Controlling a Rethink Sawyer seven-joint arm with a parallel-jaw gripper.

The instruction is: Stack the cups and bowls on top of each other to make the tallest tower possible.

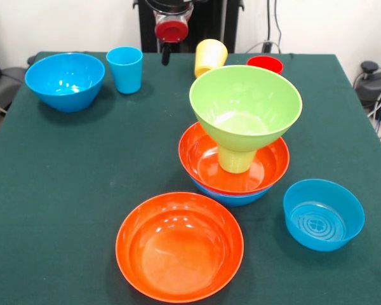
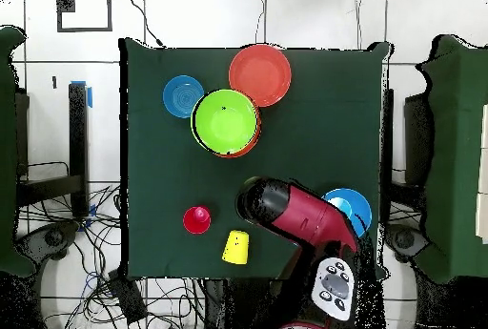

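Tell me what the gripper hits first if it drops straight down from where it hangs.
Probably bare table. The gripper hangs well in from the far edge between the blue cup and the yellow cup; depth is unclear.

1. The tower (image 1: 241, 136) stands near the middle of the table (image 1: 63, 190).
2. In the front view, a wide bowl (image 1: 180, 255) lies at its 7 o'clock and a smaller bowl (image 1: 323, 214) at 4 o'clock.
3. A deep bowl (image 1: 65, 81) and a cup (image 1: 125, 69) sit at 10 o'clock.
4. Two more cups (image 1: 210, 57) lie at 12 o'clock, near my gripper (image 1: 166, 56).
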